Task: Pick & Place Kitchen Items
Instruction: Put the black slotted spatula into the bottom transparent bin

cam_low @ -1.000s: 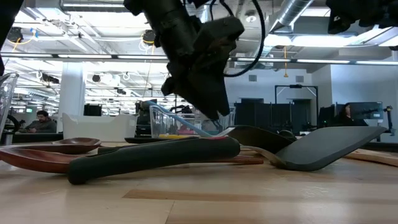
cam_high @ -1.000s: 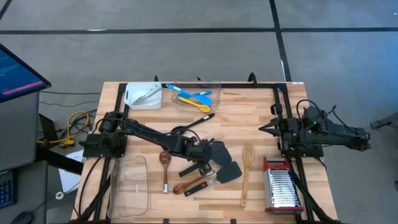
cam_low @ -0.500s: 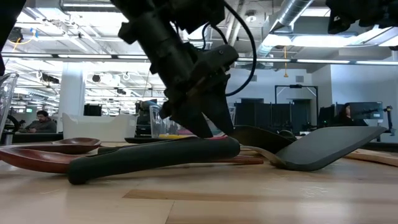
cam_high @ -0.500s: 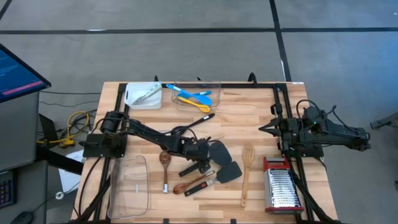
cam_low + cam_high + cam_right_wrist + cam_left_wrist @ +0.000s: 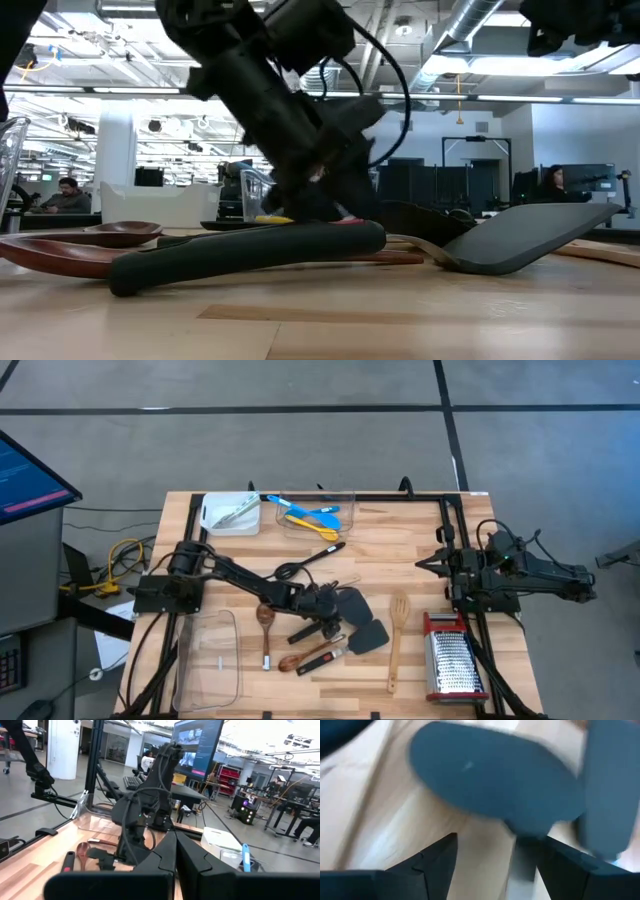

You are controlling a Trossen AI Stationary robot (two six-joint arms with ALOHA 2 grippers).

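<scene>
While a second ago it hung higher and narrower, left gripper (image 5: 327,612), centre of the high view: now lowered, jaws spread, astride the neck of a dark grey spatula (image 5: 495,790) on the table (image 5: 420,550); nothing grasped, a pick looks imminent. Right gripper (image 5: 447,565), right edge: clenched, idle.
</scene>
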